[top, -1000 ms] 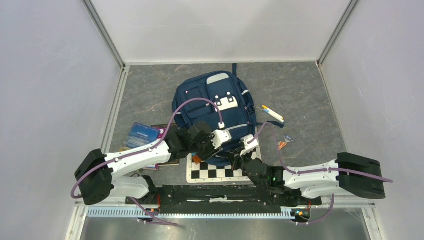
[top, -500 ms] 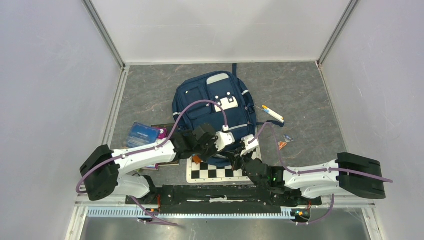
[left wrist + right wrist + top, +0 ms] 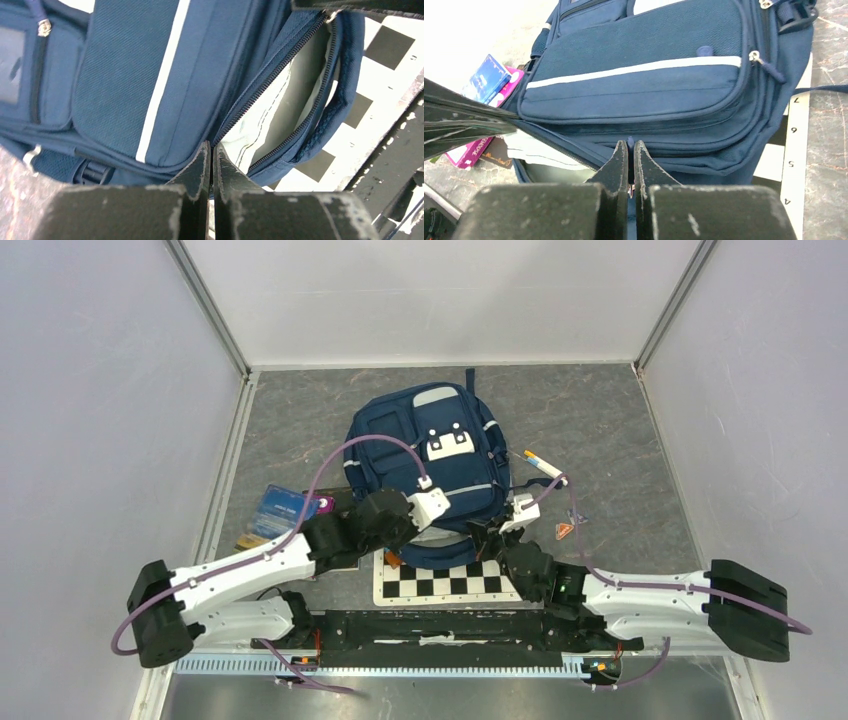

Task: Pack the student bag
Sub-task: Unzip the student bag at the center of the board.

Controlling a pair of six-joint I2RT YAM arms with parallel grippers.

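Student bag [image 3: 420,455] lies mid-table [image 3: 620,420], its near end overlapping a checker board [image 3: 440,587]. Books [image 3: 285,512] are stacked just left of the bag. Two markers [image 3: 545,466] lie just right of it, with a small packet [image 3: 565,530] nearer the arms, apart. Left gripper [image 3: 210,150] and right gripper [image 3: 630,145] sit at the bag's near opening, side by side.

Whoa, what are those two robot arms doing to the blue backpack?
They are getting the student bag ready for packing. It lies flat on the table, partly over a checkerboard. The left gripper has its jaws pinched shut on the bag's fabric, and the right gripper on a zipper pull, by the unzipped opening, where pale lining shows. Books on the left and markers on the right lie outside the bag.
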